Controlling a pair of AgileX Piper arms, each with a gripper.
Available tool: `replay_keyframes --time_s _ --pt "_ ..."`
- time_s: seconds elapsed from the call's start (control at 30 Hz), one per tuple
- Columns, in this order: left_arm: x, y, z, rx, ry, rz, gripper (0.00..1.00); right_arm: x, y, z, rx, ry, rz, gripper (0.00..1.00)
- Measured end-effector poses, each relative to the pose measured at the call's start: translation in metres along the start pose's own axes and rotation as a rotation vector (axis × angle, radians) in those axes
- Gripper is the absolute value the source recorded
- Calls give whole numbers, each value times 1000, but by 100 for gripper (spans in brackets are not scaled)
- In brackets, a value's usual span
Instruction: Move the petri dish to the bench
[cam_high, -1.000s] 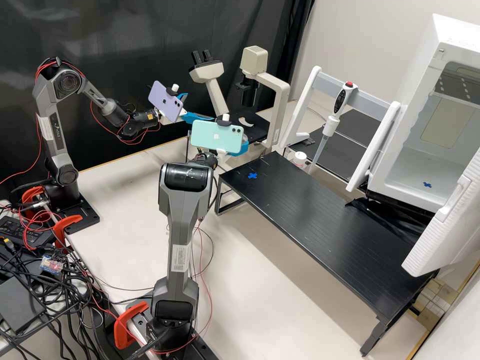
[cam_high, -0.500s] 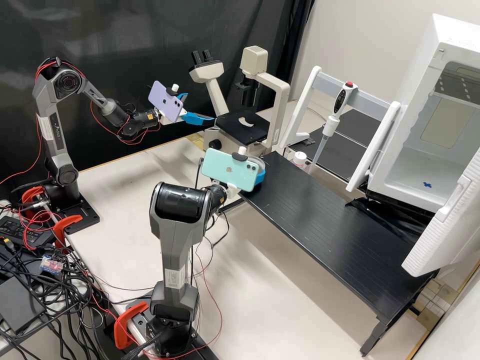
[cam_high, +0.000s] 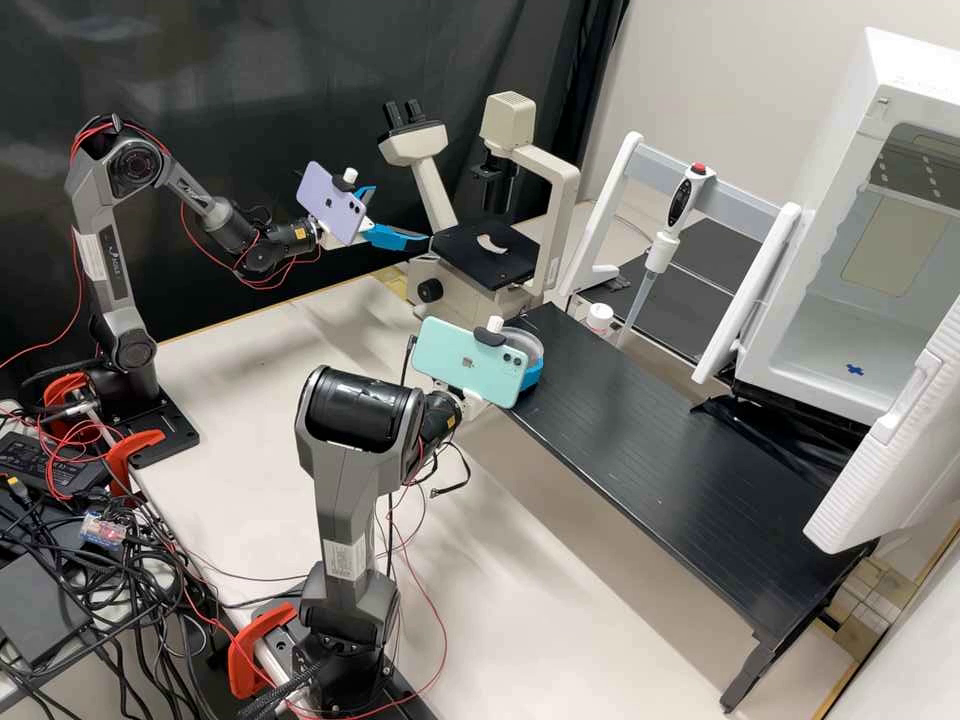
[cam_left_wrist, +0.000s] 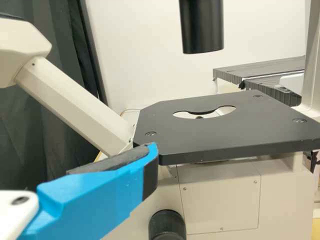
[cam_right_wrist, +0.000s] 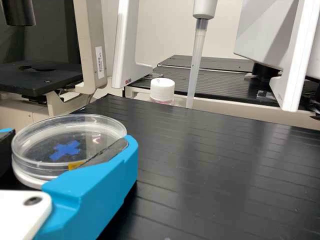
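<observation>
While the right gripper (cam_high: 532, 375) has its jaws snug around the petri dish (cam_right_wrist: 70, 142), right over the blue cross on the black bench (cam_high: 660, 440), the left one's jaws are pretty wide apart near the microscope (cam_high: 485, 262). Can't tell if the dish touches down.

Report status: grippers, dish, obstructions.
Right gripper closed on petri dish at bench, blue cross visible through it. Left gripper open beside microscope. White-capped bottle beyond, not blocking.
</observation>
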Motion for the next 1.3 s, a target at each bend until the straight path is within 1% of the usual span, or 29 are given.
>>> replay_keyframes --time_s 0.17,0.5,0.63,0.7,0.73,0.77,0.87,0.97,1.03,1.2,1.3 --pt "0 0 0 0 0 0 100 2 -1 0 -9 -1 1 100" --pt "0 0 0 0 0 0 100 2 0 -3 -12 11 6 100" --pt "0 0 0 0 0 0 100 -11 4 -13 -29 57 27 100" --pt "0 0 0 0 0 0 100 -22 6 -18 -35 101 49 100" --pt "0 0 0 0 0 0 100 -27 8 -22 -44 133 75 100" --pt "0 0 0 0 0 0 100 -31 10 -25 -46 149 93 100" --pt "0 0 0 0 0 0 100 -48 13 -33 -50 182 145 100" --pt "0 0 0 0 0 0 100 -65 18 -38 -43 240 191 100" --pt "0 0 0 0 0 0 100 -73 20 -38 -35 264 207 100" --pt "0 0 0 0 0 0 100 -78 18 -34 -43 273 195 100" --pt "0 0 0 0 0 0 100 -78 17 -33 -40 272 190 100"
